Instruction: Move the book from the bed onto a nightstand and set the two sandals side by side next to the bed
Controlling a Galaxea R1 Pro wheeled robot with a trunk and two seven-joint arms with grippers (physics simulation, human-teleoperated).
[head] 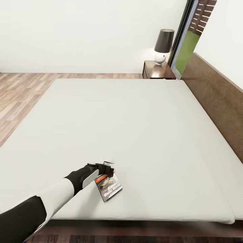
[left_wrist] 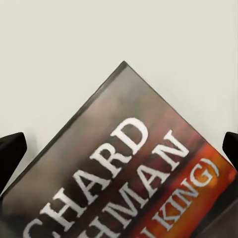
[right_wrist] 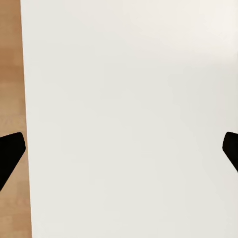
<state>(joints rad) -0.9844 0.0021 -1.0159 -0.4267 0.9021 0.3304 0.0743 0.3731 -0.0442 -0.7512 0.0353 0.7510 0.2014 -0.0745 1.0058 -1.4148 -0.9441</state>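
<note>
A thin dark paperback book [head: 108, 187] with an orange band and white lettering lies flat near the side edge of the pale grey mattress of the bed [head: 135, 128]. In the left wrist view the book [left_wrist: 129, 173] sits between the two black fingertips [left_wrist: 11, 151], one corner pointing forward past them, its cover close beneath the camera. The left gripper [head: 105, 169] hovers over the book's upper end, jaws spread wide, gripping nothing; whether a fingertip touches the cover cannot be told. The right gripper [right_wrist: 119, 148] also has its jaws spread apart, with a plain white surface between them and wooden floor [right_wrist: 11, 74] beside one fingertip. Far beyond the left gripper, past the mattress, a dark brown nightstand [head: 158, 71] carries a lamp [head: 163, 45], beside the long brown headboard [head: 216, 91].
</note>
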